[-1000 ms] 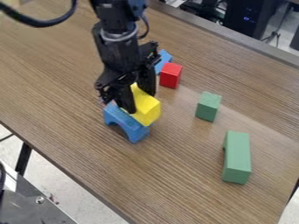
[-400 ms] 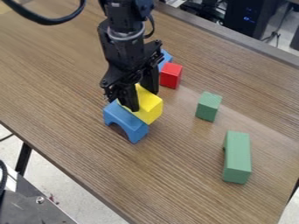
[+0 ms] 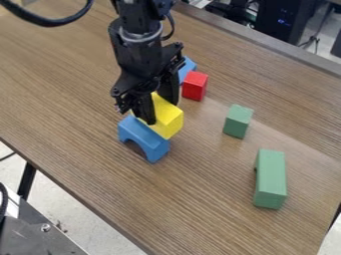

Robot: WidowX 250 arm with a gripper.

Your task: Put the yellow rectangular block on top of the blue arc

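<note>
The jaws held the yellow block at the blue arc.
In the camera view, the block overlapped the arc's upper-right edge; whether they touched, I couldn't tell. A red block stood nearby.

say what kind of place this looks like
It looks like a robotics lab or test area, most likely: a black robot arm over a wood-grain table, painted blocks such as the red one on it, and dark computer-like equipment behind.
</note>
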